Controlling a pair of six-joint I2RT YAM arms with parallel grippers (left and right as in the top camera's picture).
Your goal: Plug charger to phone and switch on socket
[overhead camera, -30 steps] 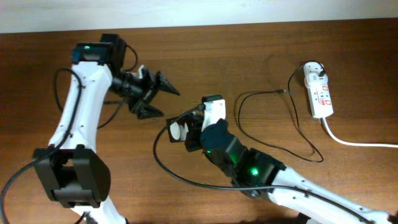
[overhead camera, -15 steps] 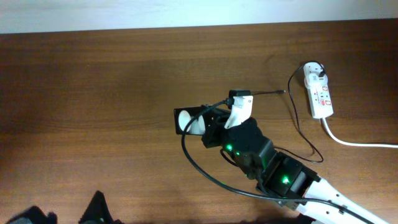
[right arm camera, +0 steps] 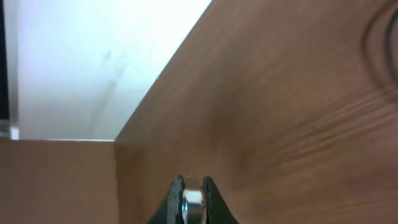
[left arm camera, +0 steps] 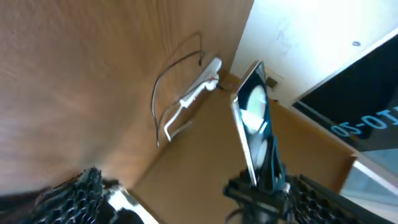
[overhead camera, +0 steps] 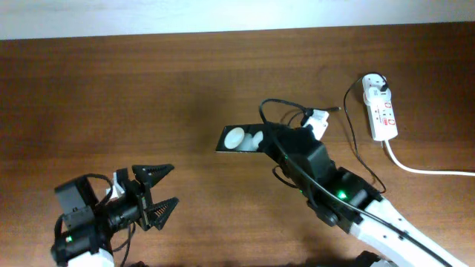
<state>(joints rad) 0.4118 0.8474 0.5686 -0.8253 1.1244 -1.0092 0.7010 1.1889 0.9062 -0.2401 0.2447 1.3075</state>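
Two risks we're watching. We're pinching the phone by one thin end in the right gripper, fingers closed tight on its edge, over the middle of the tabletop. That hold is looking marginal, and a plug pushing in could be twisting it loose. The charger is looping near the right edge, just beside our right arm, so we're risking a snag. The left gripper is sitting wide open and empty by the near-left corner, well apart from the cable. The socket is lying by the far-right corner.
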